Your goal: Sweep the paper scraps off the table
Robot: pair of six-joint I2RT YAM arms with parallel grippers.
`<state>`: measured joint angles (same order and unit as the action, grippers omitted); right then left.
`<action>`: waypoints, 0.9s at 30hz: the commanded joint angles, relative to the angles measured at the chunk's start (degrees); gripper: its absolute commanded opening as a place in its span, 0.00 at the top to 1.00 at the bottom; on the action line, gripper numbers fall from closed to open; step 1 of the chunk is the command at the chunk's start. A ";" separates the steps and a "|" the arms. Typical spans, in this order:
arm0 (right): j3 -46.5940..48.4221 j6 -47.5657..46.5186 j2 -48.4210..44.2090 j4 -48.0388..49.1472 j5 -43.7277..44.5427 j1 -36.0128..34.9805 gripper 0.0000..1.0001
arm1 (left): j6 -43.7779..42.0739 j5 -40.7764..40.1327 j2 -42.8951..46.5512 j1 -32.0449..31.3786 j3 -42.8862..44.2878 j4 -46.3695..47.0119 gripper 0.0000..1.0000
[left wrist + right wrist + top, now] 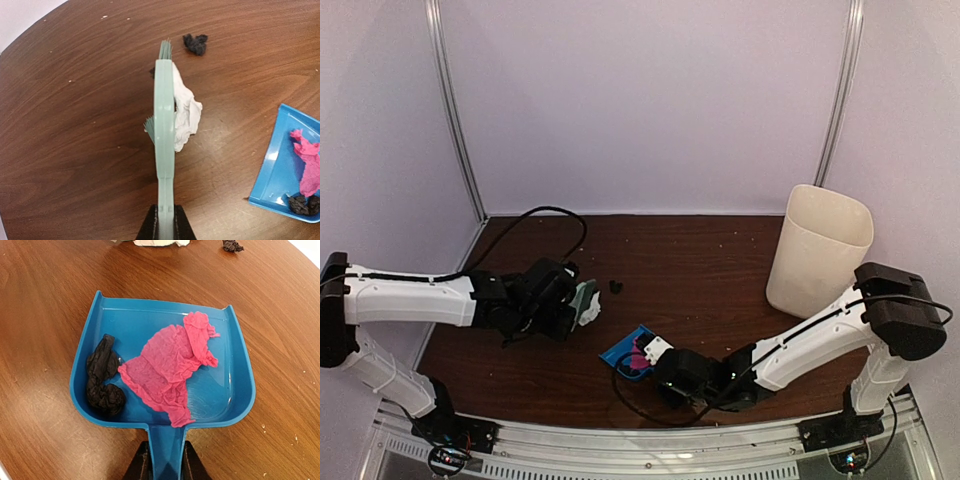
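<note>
My left gripper is shut on the handle of a pale green brush, which stands on edge on the table. A white paper scrap lies against the brush's right side. A small black scrap lies loose farther ahead. My right gripper is shut on the handle of a blue dustpan resting flat on the wood. In the pan lie a crumpled pink scrap and a black scrap. From above, the dustpan sits just right of the brush.
A tall cream waste bin stands at the back right, beside the right arm. Tiny pale crumbs speckle the wood. A black cable loops over the table behind the left arm. White walls close off the back and sides.
</note>
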<state>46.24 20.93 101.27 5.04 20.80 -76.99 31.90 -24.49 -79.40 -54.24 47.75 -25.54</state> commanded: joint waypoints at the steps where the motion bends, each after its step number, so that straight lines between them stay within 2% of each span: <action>1: 0.79 -1.05 0.17 1.37 0.91 0.26 1.00 | -1.40 5.33 0.32 -3.65 0.10 2.43 1.00; 15: -1.85 -1.18 -0.94 1.96 2.87 0.96 1.00 | -3.48 9.12 -2.53 -10.51 3.04 3.04 1.00; 27: -6.47 -1.71 -2.88 7.81 4.87 1.23 1.00 | -5.05 13.44 3.94 -15.20 3.56 4.14 1.00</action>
<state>42.13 19.68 100.60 9.54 22.79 -76.14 28.42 -14.41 -78.17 -68.95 50.35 -23.00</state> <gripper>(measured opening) 0.178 0.073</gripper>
